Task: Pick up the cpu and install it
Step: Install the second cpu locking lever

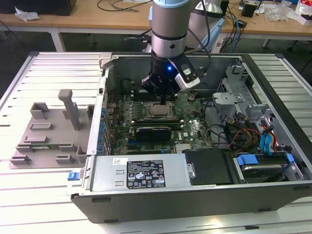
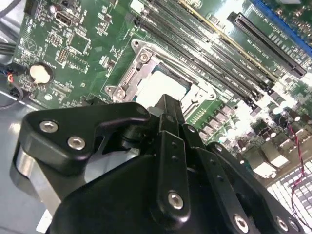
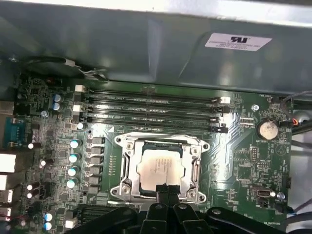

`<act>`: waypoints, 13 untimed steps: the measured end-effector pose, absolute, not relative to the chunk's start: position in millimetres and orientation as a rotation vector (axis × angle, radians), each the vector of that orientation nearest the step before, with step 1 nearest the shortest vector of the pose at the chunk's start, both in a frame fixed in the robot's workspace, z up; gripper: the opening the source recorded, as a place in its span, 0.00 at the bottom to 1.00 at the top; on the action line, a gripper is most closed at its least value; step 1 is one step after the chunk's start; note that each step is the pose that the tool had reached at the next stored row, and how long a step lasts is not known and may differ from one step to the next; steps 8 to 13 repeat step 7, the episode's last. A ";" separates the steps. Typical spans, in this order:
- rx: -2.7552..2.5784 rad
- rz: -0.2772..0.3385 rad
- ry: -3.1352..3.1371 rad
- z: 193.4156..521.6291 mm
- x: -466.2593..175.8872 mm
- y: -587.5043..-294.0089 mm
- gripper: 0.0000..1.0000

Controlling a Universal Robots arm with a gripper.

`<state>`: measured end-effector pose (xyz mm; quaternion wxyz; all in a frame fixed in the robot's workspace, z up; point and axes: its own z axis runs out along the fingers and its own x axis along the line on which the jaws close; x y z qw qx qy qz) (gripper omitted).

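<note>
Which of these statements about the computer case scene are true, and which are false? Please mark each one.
1. The cpu lies inside the socket frame on the motherboard. True.
2. The cpu sits on the grey tray. False: it sits in the socket; the tray stands outside the case.
3. The claw hangs above the socket. True.
4. The computer case has its side panel on. False: it is open, motherboard exposed.
</note>
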<state>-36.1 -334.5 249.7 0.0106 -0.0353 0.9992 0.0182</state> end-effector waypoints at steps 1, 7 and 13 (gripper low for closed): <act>-0.110 0.057 3.118 249.8 -36.1 -334.4 0.11; -0.110 0.057 3.118 250.8 -36.1 -334.5 0.11; -0.110 0.057 3.118 250.8 -36.1 -334.5 0.11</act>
